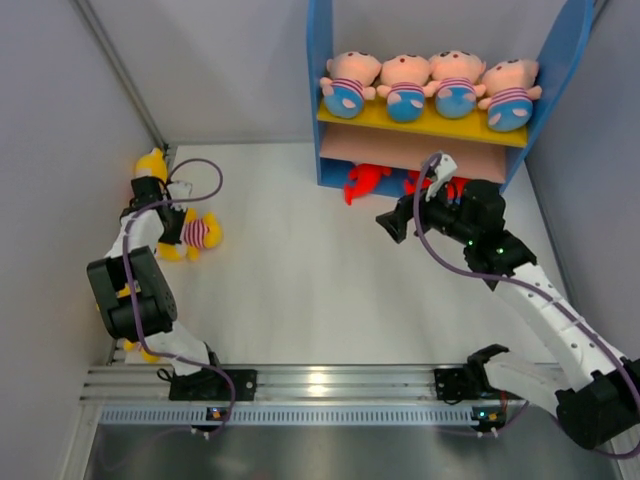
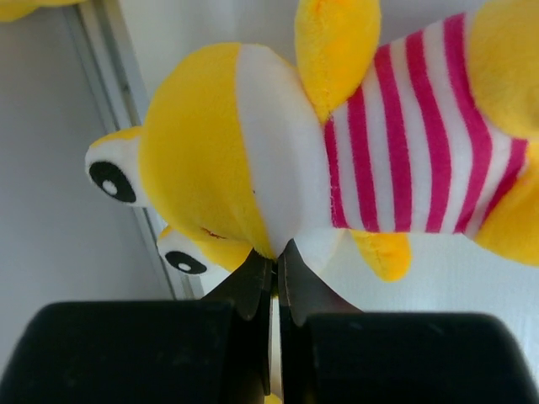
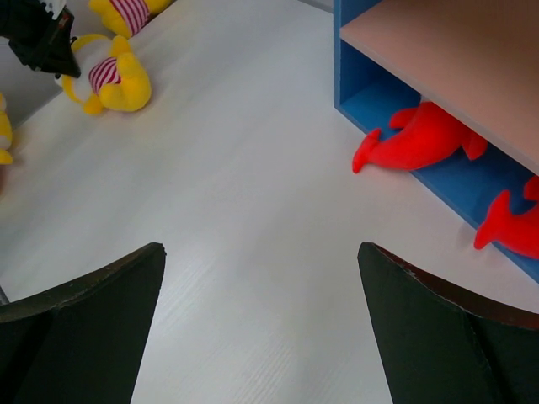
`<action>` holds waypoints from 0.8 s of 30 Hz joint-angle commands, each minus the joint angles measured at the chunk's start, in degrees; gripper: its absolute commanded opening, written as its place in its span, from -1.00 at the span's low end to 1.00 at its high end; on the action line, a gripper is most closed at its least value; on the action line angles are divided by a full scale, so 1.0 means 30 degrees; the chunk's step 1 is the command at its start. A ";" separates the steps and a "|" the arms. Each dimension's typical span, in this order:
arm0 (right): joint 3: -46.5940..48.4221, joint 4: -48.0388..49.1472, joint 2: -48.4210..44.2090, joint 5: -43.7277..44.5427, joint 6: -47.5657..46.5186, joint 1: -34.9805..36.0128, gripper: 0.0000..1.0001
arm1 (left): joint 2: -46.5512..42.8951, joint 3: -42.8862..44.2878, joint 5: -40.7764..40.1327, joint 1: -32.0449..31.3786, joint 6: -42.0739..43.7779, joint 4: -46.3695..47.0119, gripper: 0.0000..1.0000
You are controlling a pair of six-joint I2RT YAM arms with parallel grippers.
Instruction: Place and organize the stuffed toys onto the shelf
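Left wrist view, left hand (image 2: 275,252) pressed together touching yellow figure (image 2: 210,143), right hand (image 3: 261,250) spread beside shelf (image 3: 349,67)

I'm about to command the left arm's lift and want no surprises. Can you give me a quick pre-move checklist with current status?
1. Hold of the left gripper on the yellow toy: fingers are shut at its edge, and fabric is caught: ok.
2. State of the right gripper: open and empty: ok.
3. Room on the pinkish middle board: visible part is bare: ok.
4. Room on the yellow upper board: four boy dolls fill it: not ok.
5. Front of the shelf free: the right gripper hangs just before it: not ok.
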 commanded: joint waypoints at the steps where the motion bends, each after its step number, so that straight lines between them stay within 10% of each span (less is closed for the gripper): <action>1: 0.0566 0.1760 0.0666 -0.0545 -0.0194 0.1116 0.96 | -0.2338 -0.0283 0.2957 0.0117 0.0714 -0.0624 -1.00; 9: 0.3142 0.6413 0.5937 -0.1453 -0.0897 0.6008 0.96 | -0.7646 -0.1073 0.9694 -0.1314 0.3642 -0.4525 -1.00; 15: 0.7592 0.7096 1.0802 -0.1280 -0.0345 0.8004 0.97 | -0.9524 -0.0958 0.8440 -0.5972 0.3325 -0.5788 -1.00; 24: 0.8565 0.7358 1.3356 -0.2650 0.2003 0.8650 0.98 | -0.9701 -0.0459 0.9554 -0.6826 0.2620 -0.5964 -1.00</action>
